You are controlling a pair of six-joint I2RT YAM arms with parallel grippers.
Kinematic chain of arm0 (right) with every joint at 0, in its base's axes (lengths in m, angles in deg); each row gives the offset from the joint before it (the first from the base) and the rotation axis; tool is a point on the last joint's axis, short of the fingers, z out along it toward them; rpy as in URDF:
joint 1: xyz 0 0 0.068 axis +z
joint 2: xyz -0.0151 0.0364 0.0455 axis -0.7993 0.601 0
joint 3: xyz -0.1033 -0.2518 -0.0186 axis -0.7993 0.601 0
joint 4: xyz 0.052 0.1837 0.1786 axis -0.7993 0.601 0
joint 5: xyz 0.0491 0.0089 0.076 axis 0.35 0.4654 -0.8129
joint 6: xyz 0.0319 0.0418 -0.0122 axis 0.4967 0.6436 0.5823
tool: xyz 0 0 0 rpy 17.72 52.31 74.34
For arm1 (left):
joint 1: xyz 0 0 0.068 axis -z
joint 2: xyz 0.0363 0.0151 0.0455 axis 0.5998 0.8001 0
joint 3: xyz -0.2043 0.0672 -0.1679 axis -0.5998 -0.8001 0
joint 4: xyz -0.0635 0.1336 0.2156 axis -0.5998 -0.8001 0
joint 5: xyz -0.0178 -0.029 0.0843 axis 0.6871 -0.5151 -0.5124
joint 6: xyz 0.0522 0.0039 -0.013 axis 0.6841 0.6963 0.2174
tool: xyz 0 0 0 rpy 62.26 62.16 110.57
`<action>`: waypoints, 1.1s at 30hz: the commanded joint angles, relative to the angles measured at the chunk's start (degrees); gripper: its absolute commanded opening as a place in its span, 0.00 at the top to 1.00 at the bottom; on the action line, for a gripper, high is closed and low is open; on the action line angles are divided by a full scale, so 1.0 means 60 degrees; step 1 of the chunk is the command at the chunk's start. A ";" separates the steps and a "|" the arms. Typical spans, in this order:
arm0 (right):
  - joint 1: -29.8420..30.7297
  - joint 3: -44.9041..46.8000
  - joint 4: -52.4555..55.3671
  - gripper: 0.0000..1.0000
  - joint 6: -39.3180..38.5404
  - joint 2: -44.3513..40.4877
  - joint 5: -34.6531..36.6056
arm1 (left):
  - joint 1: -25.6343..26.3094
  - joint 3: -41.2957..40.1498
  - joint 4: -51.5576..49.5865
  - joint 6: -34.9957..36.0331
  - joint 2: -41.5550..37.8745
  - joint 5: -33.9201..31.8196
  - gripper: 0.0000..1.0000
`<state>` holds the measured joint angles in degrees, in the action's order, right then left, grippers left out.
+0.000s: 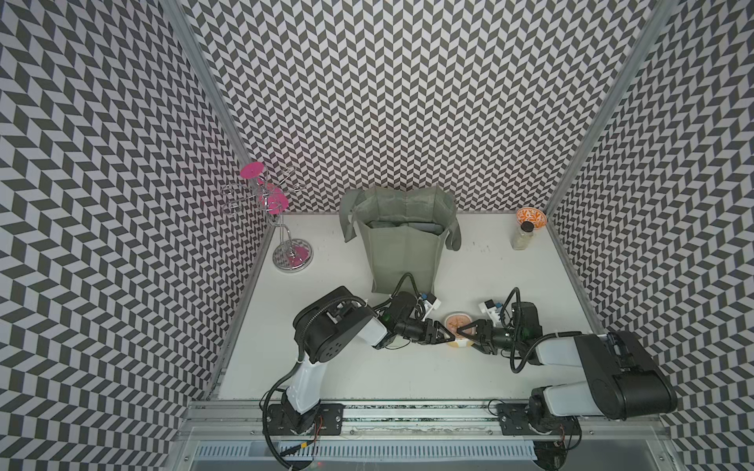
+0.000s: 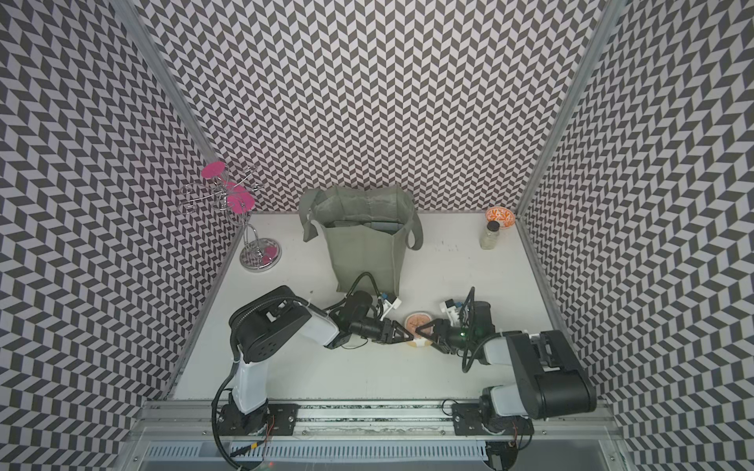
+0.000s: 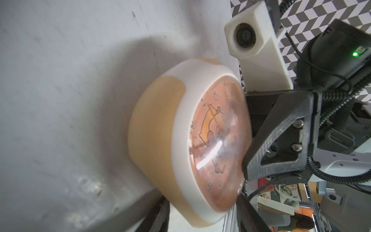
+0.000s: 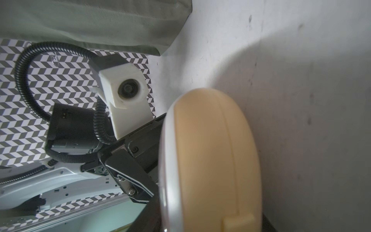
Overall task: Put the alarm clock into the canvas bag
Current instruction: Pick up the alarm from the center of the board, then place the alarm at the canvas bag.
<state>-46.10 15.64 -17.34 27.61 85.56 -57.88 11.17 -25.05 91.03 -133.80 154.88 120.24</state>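
Note:
The alarm clock (image 1: 457,324), round with an orange face, white rim and yellow back, sits between both grippers just in front of the canvas bag (image 1: 402,253). The grey-green bag stands upright and open-mouthed at the back centre in both top views (image 2: 363,253). My left gripper (image 1: 451,336) reaches in from the left and is shut on the clock, one finger over the face and one behind the back, as the left wrist view shows (image 3: 200,217). My right gripper (image 1: 463,331) comes from the right and is closing on the same clock (image 4: 210,160) front to back.
A chrome wire stand (image 1: 291,255) with pink discs stands at the back left. An orange patterned bowl (image 1: 530,216) and a small glass jar (image 1: 523,236) sit at the back right corner. Patterned walls close in the white table (image 1: 510,285) on three sides.

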 commanded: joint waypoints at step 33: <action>0.2280 -1.4085 0.7915 0.69 -0.4214 -0.1312 0.5753 | -0.2991 0.2174 -1.0089 0.4077 -1.0238 -0.6061 0.01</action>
<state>-35.34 -63.98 29.23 7.58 72.67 -25.36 -4.02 -15.32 37.14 -110.59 94.25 87.65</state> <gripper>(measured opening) 0.415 0.987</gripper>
